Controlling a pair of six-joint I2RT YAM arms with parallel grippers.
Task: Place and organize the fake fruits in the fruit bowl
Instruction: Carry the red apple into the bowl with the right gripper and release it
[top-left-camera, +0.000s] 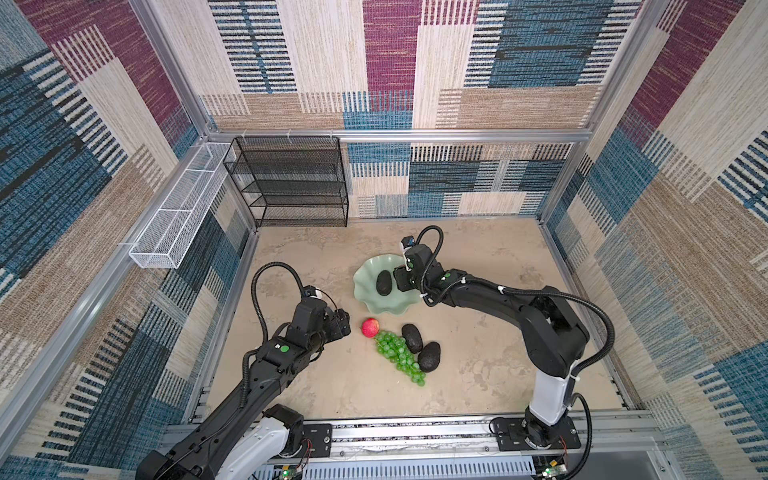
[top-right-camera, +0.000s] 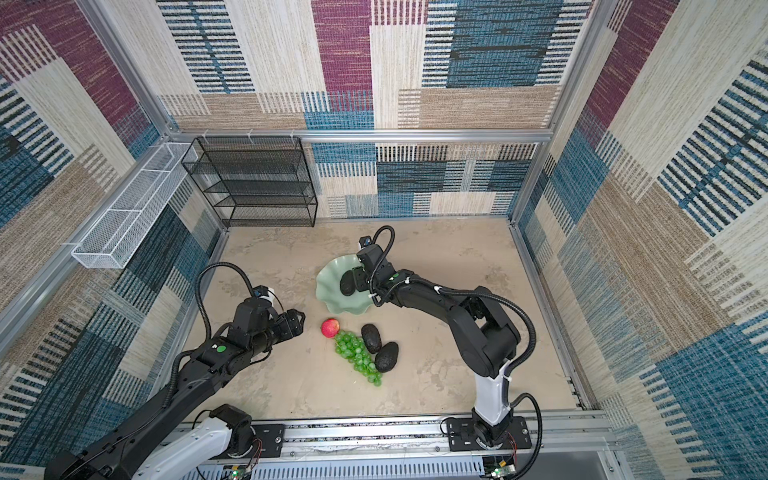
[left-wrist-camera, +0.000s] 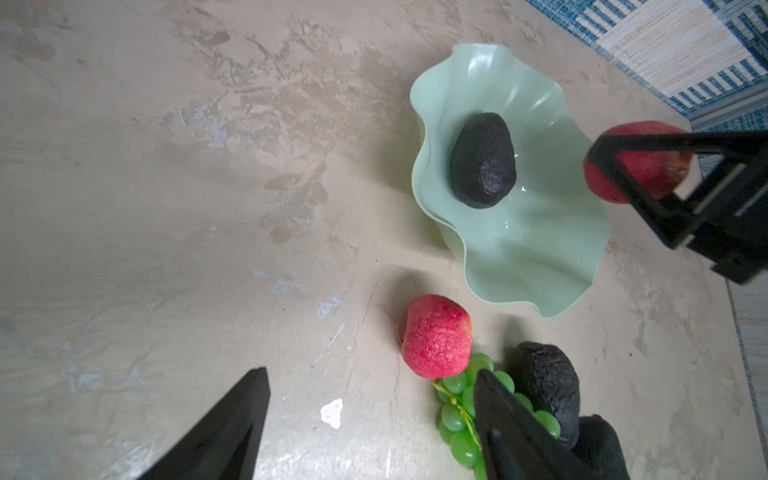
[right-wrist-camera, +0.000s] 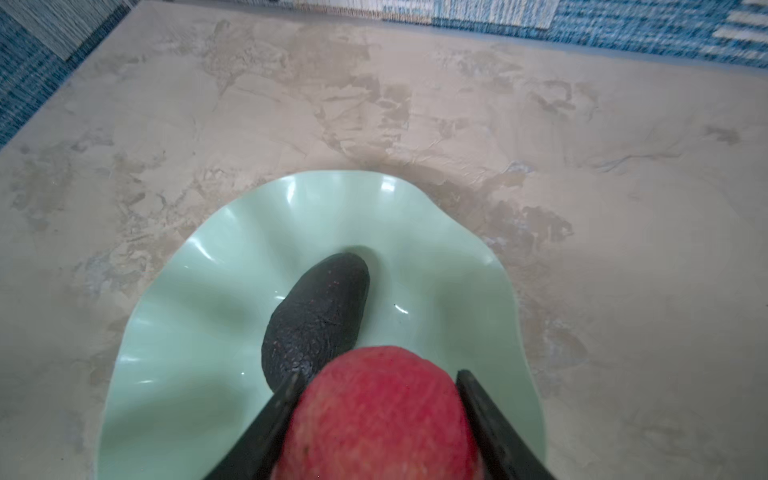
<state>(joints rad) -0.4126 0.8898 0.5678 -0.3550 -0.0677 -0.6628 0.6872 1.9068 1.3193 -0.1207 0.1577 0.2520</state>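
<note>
The mint-green fruit bowl (top-left-camera: 365, 291) (right-wrist-camera: 187, 332) sits mid-table with one dark avocado (top-left-camera: 383, 282) (right-wrist-camera: 318, 316) lying in it. Above the bowl's right side, my right gripper (top-left-camera: 401, 280) (right-wrist-camera: 380, 376) is shut on a red apple (right-wrist-camera: 378, 415) (left-wrist-camera: 648, 166). Another red apple (top-left-camera: 370, 328) (left-wrist-camera: 436, 336) rests on the table in front of the bowl, touching the green grapes (top-left-camera: 399, 357). Two avocados (top-left-camera: 412, 338) (top-left-camera: 429, 356) lie beside the grapes. My left gripper (top-left-camera: 345, 324) (left-wrist-camera: 370, 374) is open and holds nothing, just left of the table apple.
A black mesh shelf (top-left-camera: 291, 183) stands against the back wall at the left. A white wire basket (top-left-camera: 178, 208) hangs along the left wall. A metal rail (top-left-camera: 415, 432) with both arm bases runs along the front edge.
</note>
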